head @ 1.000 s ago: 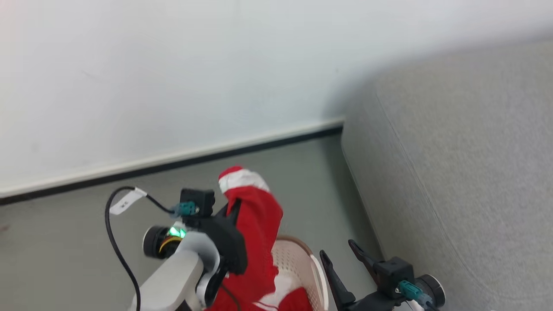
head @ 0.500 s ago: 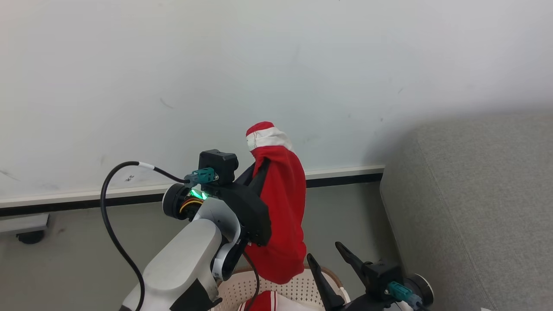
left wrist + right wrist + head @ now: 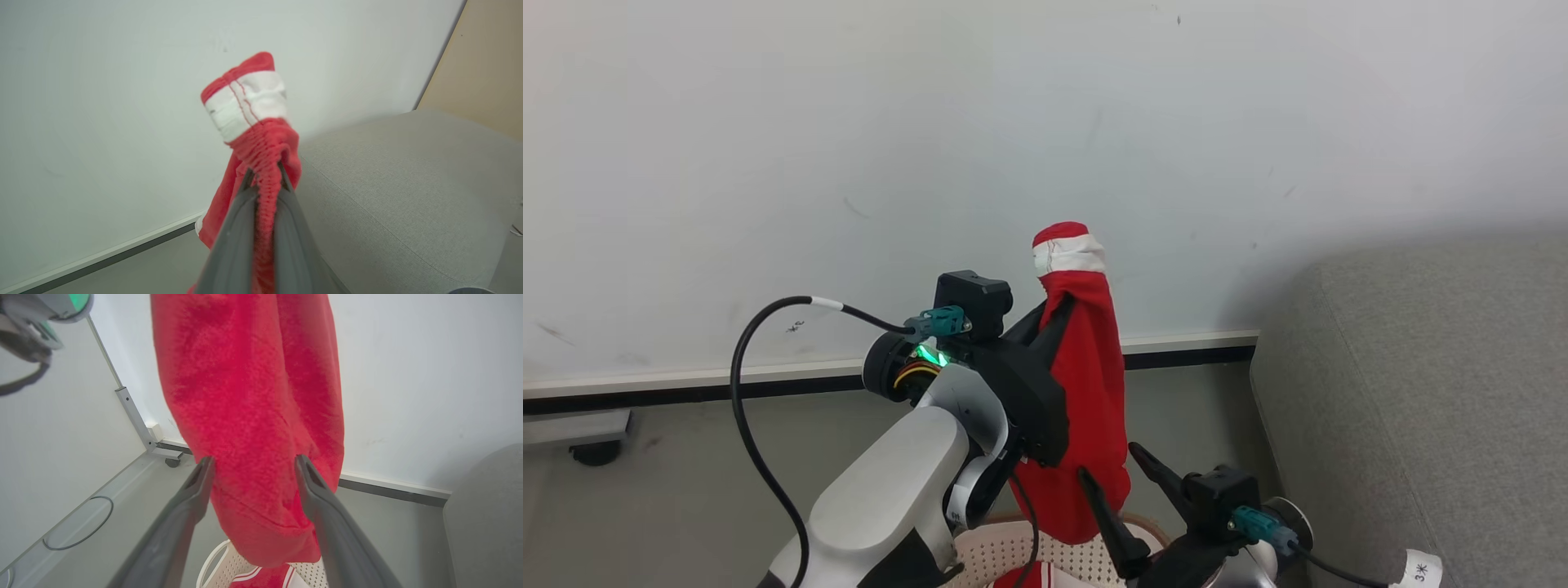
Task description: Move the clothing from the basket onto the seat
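Left gripper (image 3: pixel 1062 306) pinches the red garment (image 3: pixel 1086 384) up high, probably to clear the basket (image 3: pixel 996 549); right gripper (image 3: pixel 1107 460) waits wide open.

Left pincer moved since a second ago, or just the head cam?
Yes, upward. The left pincer, shut on the red garment, was below the skirting board; now it sits above it.
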